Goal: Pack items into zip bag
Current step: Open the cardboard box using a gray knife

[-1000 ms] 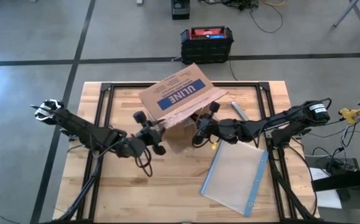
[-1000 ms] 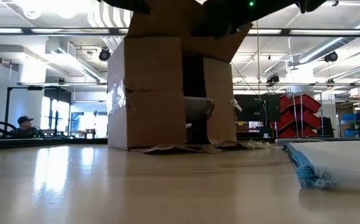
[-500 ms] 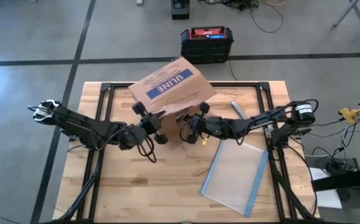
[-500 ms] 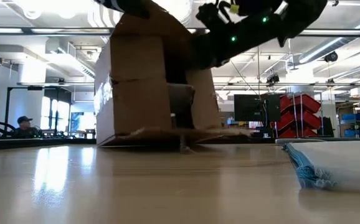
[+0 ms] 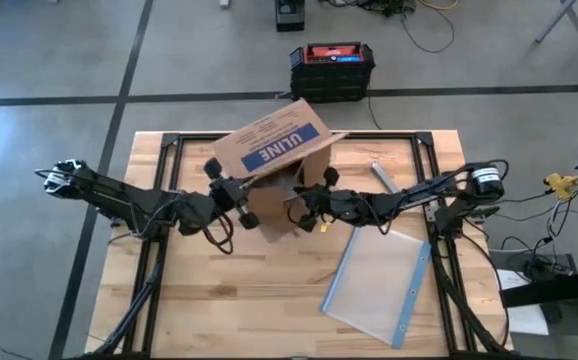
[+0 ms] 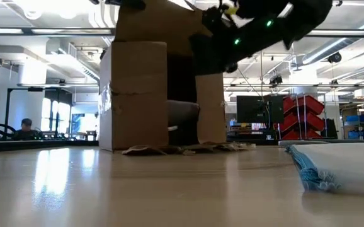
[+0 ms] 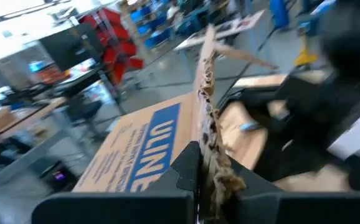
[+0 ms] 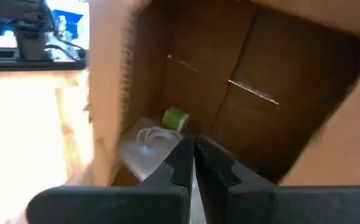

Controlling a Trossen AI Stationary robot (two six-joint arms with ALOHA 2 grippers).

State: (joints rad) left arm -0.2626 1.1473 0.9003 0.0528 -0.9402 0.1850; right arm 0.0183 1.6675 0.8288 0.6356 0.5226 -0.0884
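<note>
A brown ULINE cardboard box [image 5: 269, 150] stands on its lower edge [image 6: 163, 149] at the table's far middle, its open side facing the near edge. My left gripper [image 7: 200, 168] is shut on the box's left side [image 5: 241, 192]. My right gripper [image 8: 192, 155] is shut at the box's open mouth [image 5: 299, 205]. Inside lie a green item [image 8: 175, 118] and a pale clear item [image 8: 144, 148]. The zip bag [image 5: 379, 285] lies flat near the right, its blue zip strip [image 6: 309, 173] toward the box. My left gripper pinches a torn, ragged cardboard edge [image 7: 212, 146] of the box between its two fingers. It comes about level from the table's left side, and the edge runs on upward past the fingertips. The box's bottom rests on the table. My right gripper's contact with the box cannot be told.
A grey strip [image 5: 384, 178] lies on the table right of the box. Black frame rails [image 5: 169, 180] run along the tabletop. A black crate with a red top [image 5: 331, 68] sits on the floor beyond the far edge. A person [image 6: 26, 126] sits far off.
The box has slid toward the table's left edge and turned; it tipped midway and now stands upright again. My left gripper has gone up and toward the far left with it. My right gripper has come down and followed the box leftward.
</note>
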